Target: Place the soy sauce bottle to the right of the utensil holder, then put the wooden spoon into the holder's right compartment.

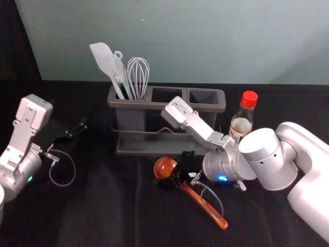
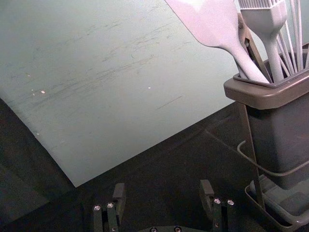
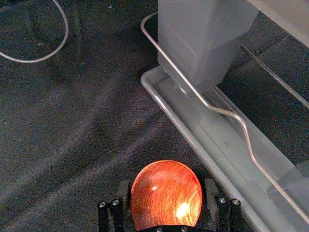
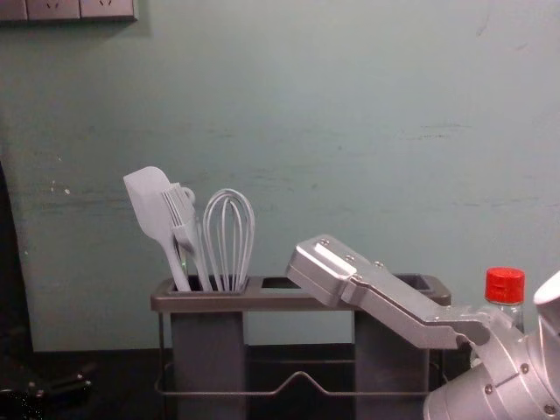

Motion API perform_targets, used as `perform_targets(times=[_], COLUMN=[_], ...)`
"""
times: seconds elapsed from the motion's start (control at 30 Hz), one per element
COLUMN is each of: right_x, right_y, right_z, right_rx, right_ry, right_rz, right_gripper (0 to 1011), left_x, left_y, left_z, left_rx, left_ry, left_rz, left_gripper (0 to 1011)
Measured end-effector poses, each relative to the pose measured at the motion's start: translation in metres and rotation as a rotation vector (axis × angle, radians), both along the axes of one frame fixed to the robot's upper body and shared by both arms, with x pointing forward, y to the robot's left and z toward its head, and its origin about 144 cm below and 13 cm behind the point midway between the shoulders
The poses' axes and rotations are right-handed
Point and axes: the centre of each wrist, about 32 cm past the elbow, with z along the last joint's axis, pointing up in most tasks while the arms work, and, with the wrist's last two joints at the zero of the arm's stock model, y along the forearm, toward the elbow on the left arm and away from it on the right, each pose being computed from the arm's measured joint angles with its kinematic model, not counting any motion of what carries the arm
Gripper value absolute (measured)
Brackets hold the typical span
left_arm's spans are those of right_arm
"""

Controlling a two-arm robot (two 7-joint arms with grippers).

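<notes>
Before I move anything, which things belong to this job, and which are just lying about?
Job:
soy sauce bottle
utensil holder
wooden spoon, at the open right gripper

Not part of it:
spatula, brush, whisk, standing in the holder
left gripper, left of holder

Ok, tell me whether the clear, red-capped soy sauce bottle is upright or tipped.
Upright: the bottle stands with its red cap on top, right of the grey utensil holder.
</notes>
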Motion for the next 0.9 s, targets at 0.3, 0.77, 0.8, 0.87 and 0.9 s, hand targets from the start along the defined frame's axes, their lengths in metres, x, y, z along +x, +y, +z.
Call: perform_targets(times=[0.3,0.77,0.8,0.87,0.9], right_x=[0.0,-0.008,-0.01,-0.015,-0.018], right_y=[0.0,-0.009,-0.01,-0.015,-0.017], right_z=[0.0,0.007,0.008,0.012,0.014], right_rx=[0.001,0.039,0.048,0.077,0.091], right_ry=[0.001,-0.057,-0.07,-0.111,-0.13], right_rz=[0.001,0.017,0.02,0.031,0.036], right_gripper=[838,837,837,837,838], left_x=[0.0,0.0,0.0,0.0,0.0], left_y=[0.0,0.0,0.0,0.0,0.0], left_z=[0.0,0.0,0.0,0.0,0.0], left_rx=[0.0,0.0,0.0,0.0,0.0], left_ry=[0.0,0.0,0.0,0.0,0.0], left_rz=[0.0,0.0,0.0,0.0,0.0], left_gripper=[1005,1005,1005,1005,1005])
